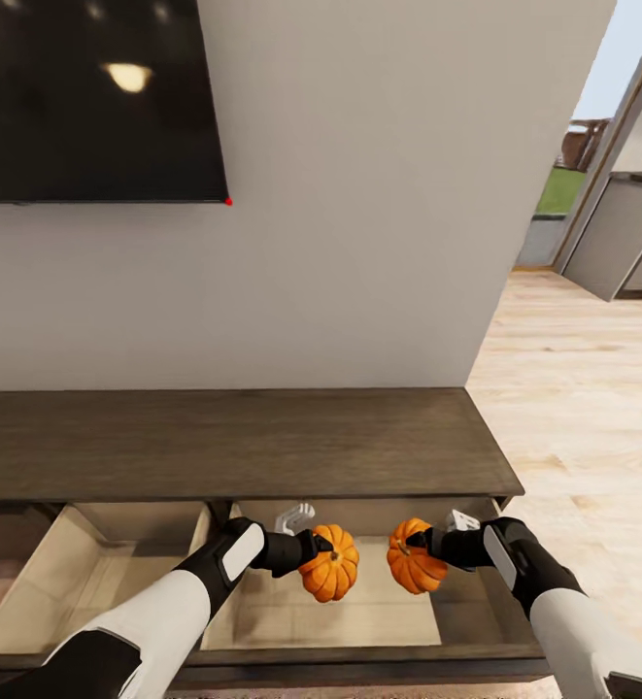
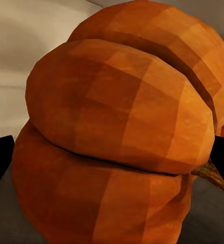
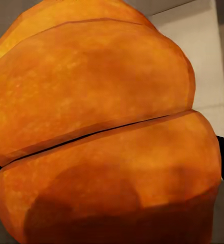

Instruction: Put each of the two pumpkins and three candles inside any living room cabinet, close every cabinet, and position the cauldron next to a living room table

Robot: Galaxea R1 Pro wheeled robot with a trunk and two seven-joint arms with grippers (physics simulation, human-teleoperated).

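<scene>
Pumpkins, two, held above the open right-hand drawer (image 1: pixel 359 612) of the cabinet (image 1: pixel 233 442); left gripper (image 1: pixel 313 550) clamps the left pumpkin (image 1: pixel 330 575); right gripper (image 1: pixel 427 544) clamps the right pumpkin (image 1: pixel 414 565); the pumpkins hang near each other, apart; a dark screen (image 1: pixel 92 97) on the wall above.

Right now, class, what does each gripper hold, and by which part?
Left gripper holds a pumpkin by its side; right gripper holds the other pumpkin likewise, both over the open drawer.

Open drawer (image 1: pixel 340 612) below — pale, unobstructed
</scene>
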